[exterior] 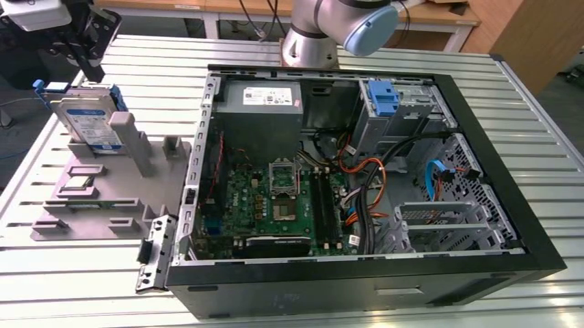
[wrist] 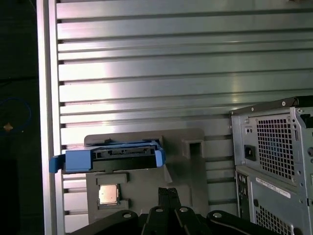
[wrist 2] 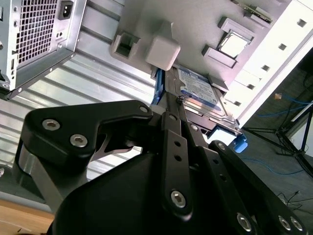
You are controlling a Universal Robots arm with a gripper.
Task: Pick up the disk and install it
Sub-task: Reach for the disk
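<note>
One gripper (exterior: pixel 94 72), its fingers pressed together and gripping nothing, is hovering near the upper edge of the disk (exterior: pixel 87 117). The disk is standing on edge in a grey holder (exterior: pixel 100 205) on the slatted table (exterior: pixel 73 273), at the exterior view's left of the open computer case (exterior: pixel 365 294).

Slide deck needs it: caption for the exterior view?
Claw poised close to the disk, which is propped in a grey holder beside the open computer case on a slatted metal table.
</note>
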